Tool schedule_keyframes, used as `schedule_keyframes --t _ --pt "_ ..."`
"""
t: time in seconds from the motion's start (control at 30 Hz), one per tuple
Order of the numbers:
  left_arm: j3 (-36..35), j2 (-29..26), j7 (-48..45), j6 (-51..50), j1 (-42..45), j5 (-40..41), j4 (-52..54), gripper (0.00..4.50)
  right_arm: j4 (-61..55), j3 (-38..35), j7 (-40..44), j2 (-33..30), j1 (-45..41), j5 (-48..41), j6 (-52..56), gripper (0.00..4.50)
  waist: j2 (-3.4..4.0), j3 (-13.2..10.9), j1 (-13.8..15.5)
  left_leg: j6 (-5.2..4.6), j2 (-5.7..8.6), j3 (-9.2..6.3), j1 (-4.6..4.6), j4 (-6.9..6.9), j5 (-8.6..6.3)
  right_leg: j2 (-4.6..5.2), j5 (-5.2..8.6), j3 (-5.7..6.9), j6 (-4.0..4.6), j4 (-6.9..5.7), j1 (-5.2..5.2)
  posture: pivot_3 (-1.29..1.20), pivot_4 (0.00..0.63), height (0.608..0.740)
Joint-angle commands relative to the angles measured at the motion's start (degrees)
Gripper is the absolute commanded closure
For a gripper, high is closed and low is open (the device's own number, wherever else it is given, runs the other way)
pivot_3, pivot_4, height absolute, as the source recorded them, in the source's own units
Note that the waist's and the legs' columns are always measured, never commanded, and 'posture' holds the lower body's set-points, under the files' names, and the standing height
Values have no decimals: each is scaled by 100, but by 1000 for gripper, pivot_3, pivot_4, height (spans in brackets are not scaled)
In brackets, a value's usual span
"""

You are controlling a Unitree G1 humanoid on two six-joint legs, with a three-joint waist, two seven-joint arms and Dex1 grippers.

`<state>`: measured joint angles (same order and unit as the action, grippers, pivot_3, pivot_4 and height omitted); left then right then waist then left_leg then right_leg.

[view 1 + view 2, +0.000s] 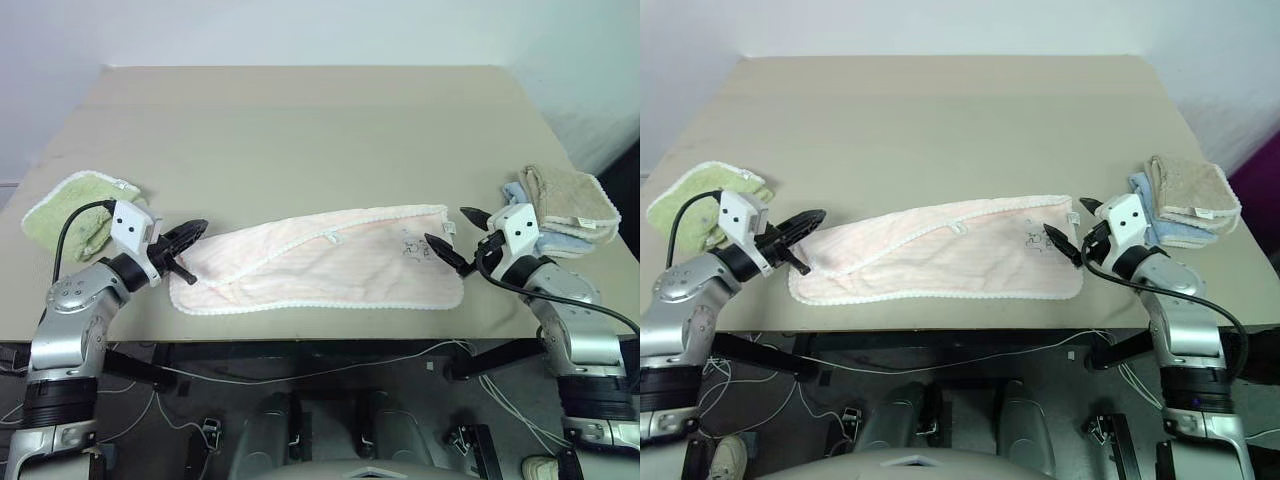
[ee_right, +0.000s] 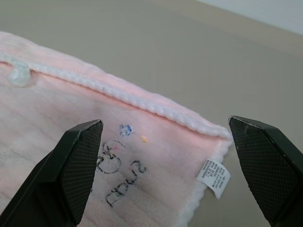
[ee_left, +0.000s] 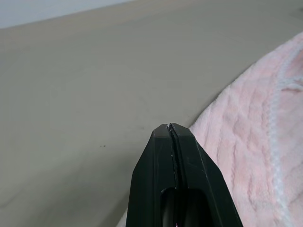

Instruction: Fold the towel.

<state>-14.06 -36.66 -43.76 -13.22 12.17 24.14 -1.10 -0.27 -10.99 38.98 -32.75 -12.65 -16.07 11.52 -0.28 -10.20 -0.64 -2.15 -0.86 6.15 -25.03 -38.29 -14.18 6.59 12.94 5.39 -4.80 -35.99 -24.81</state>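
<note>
far half of the table (image 1: 300, 110) is bare, so i've got room to pass there. green towel (image 1: 75, 212) crowds my left side, the beige and blue stack (image 1: 560, 210) crowds my right, pink towel (image 1: 320, 270) fills the middle.

left gripper (image 1: 196, 229) jaws pressed together | right gripper (image 1: 458, 227) jaws spread wide | both arms low, angled inward

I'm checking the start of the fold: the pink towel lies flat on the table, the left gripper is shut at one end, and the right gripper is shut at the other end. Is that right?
Not quite. The right gripper is open, its two fingers spread wide over the printed end of the pink towel, as the right wrist view shows. The left gripper is indeed shut at the other end, above the table.
</note>
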Motion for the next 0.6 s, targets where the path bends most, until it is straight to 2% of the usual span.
schedule_keyframes --t 0.03,0.2,0.6 --pt "-31 1 -11 66 63 -9 145 4500 -289 -175 -33 -152 -80 -75 12 46 0 0 -1 1 0 0 0 0 0 0 0 0 0 0 0 0 150 740" --pt "-55 107 49 122 -39 -28 174 4500 -245 -35 -98 -44 -163 -30 -11 46 0 0 2 -2 0 0 0 0 -1 1 0 0 0 0 1 0 150 740" --pt "-140 -127 -48 80 -194 -31 360 4500 -137 204 -78 11 -337 1 -2 46 0 0 10 -2 1 -1 1 0 -1 1 0 0 0 0 2 0 150 740"
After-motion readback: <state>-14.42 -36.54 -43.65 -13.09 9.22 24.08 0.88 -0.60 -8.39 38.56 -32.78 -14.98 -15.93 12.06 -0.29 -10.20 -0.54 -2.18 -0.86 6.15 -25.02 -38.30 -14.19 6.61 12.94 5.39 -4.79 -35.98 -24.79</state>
